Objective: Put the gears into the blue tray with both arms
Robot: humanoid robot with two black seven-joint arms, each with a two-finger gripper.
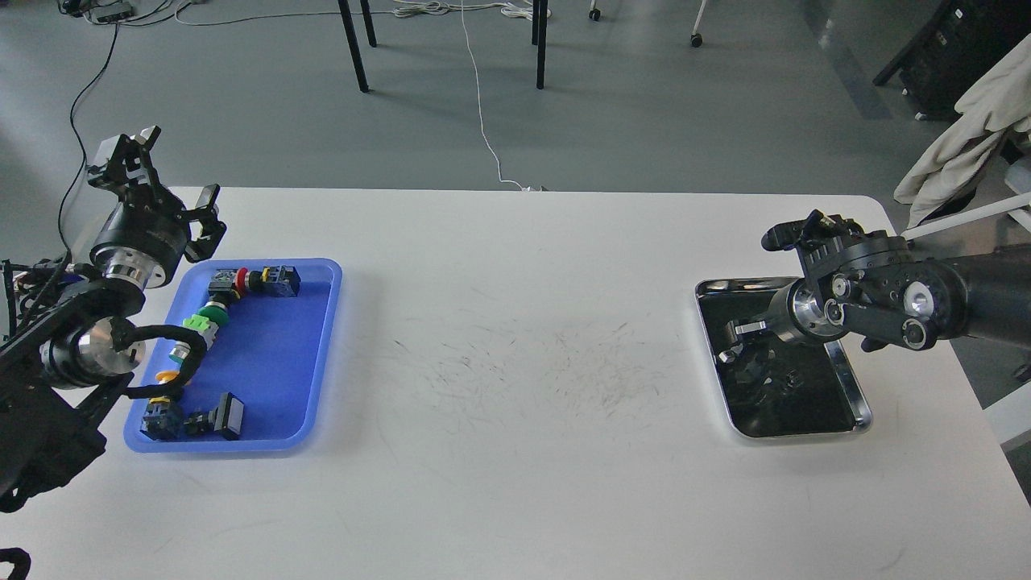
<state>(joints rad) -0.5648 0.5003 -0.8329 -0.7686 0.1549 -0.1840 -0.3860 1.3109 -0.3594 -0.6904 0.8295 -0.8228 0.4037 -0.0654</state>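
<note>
Your tabletop (515, 338) carried the blue tray (282, 354) at the left, holding only switches (211, 316); no gear lay in it that you could see, so the placing looked hardly begun. The gears (777, 379) were dark shapes in the silver tray (860, 403) at the right. Your left gripper (157, 173) stood spread and empty beyond the blue tray. Whether your right gripper (737, 342), low in the silver tray, pinched anything, you couldn't tell.

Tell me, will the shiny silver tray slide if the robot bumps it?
Probably. The silver tray looks thin and shallow, so likely light, and it sits on a smooth white table. Its flat bottom and low rim make tipping unlikely. The polished metal could be slippery for the right gripper.
</note>
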